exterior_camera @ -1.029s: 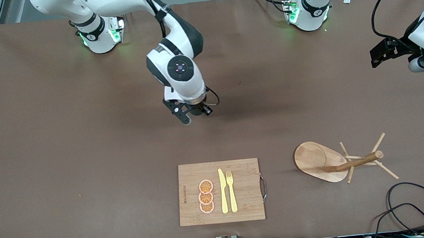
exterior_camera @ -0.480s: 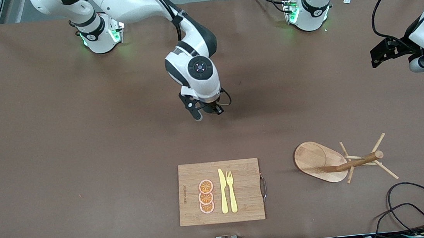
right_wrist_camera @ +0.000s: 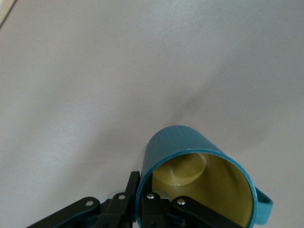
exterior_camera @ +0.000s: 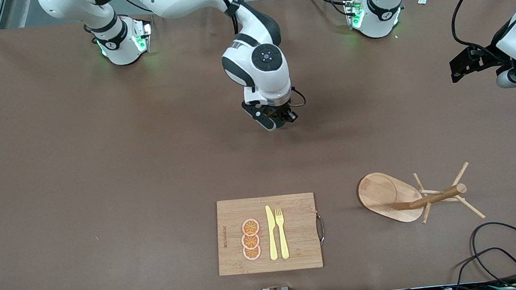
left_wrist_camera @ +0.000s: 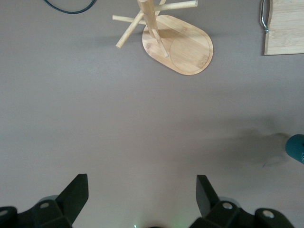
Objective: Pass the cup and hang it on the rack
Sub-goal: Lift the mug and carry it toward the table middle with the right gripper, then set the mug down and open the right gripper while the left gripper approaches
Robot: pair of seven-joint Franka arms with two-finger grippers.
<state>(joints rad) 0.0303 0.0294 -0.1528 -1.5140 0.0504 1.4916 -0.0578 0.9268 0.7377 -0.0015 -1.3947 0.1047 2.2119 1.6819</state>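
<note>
The cup (right_wrist_camera: 199,173) rides clamped by its rim in the right claw (exterior_camera: 278,120) above mid-desk. The left claw (left_wrist_camera: 142,190) waits with fingers apart over the desk's left-arm end, nearer the rack (exterior_camera: 398,196), ready for the pass.

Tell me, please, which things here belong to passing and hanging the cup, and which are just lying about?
Part of the job:
- cup, held by the right claw above the table's middle
- rack, toward the left arm's end
- left claw, open, waiting

Lying about:
- cutting board with knife, fork, orange slices
- cables
</note>
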